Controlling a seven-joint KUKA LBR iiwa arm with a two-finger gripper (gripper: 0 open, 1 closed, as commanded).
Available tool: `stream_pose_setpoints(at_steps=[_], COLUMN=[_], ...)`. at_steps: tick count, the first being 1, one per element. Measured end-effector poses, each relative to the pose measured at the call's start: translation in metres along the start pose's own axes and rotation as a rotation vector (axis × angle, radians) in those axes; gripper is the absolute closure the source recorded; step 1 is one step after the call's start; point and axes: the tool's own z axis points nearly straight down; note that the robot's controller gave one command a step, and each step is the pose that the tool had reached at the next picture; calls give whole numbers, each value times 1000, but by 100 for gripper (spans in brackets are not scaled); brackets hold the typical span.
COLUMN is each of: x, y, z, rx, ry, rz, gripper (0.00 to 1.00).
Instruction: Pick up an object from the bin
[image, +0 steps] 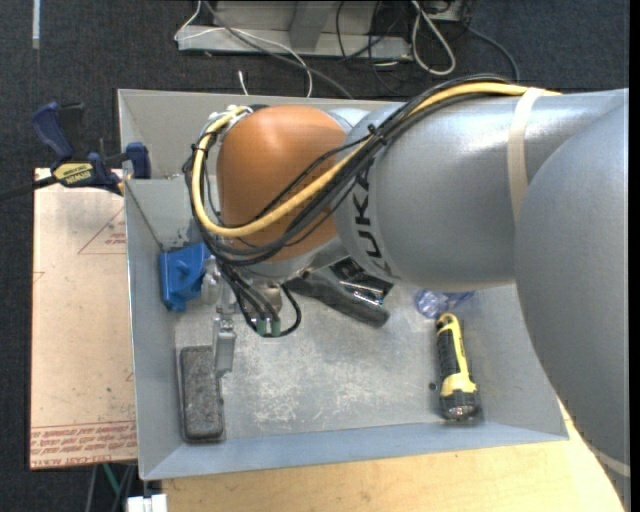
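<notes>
My gripper hangs low over the bin's left side, under the orange-domed wrist. Its tip sits at the upper right end of a flat grey rectangular block that lies lengthwise near the front left corner. I cannot tell whether it touches the block. A blue plastic piece lies just up and left of the gripper, against the left wall. A black stapler-like tool lies to the gripper's right, partly hidden by the arm.
A yellow and black pen-shaped tool lies near the front right. A small clear bluish plastic thing sits above it. The large arm covers the bin's back and right.
</notes>
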Motion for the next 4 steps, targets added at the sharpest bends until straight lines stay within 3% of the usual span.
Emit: stream_pose_setpoints(at_steps=[1,2,3,4], x=[-2,-44,-79,-99], y=[-1,2,5,4], z=[-4,108,57,113], rx=[-1,-1,-3,-3], ry=[-7,-9,-17,-11], rz=[5,-343,-524,-835], gripper=[0,0,0,0])
